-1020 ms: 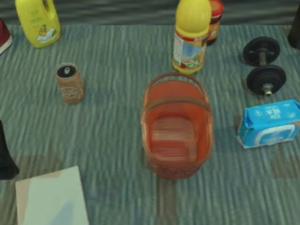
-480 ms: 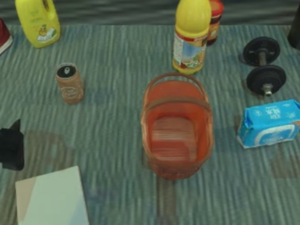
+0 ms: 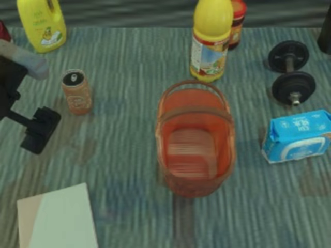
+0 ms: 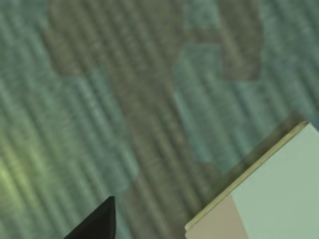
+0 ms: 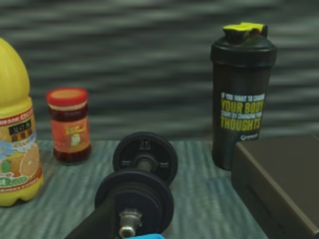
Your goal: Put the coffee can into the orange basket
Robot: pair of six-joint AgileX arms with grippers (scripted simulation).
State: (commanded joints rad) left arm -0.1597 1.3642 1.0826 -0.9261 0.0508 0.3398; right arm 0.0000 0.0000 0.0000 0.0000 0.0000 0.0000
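Tan-brown cylindrical coffee can (image 3: 77, 92) w/ pale print and dark pull-tab top stands upright on the striped grey-green table (image 3: 124, 150), toward the top view's left side, well apart from the oval orange-red woven basket (image 3: 195, 139) w/ two thin arched brown handles, which sits near centre and holds nothing. Left gripper (image 3: 40, 129), black, comes in from the left edge and hangs just beside the can on its left and a bit nearer the camera side, not touching it; can't tell whether its claw is spread or pressed together, only a dark block shows from above and one dark fingertip (image 4: 94, 225) in the left wrist view. That wrist view also catches the corner of a pale flat board (image 4: 279, 199), same pale board at the table's lower left in the top view. Right gripper shows only as one dark fingertip at the bottom of the right wrist view; its wrist camera looks across a black dumbbell (image 5: 137, 189), a small red-lidded jar (image 5: 68, 125), a black shaker bottle w/ yellow cap (image 5: 242, 94) and a dark box (image 5: 279, 184). Behind the basket stands a tall yellow-capped juice bottle (image 3: 211, 40); yellow jug (image 3: 41, 23) at far left back; blue tissue pack (image 3: 296, 135) right of the basket
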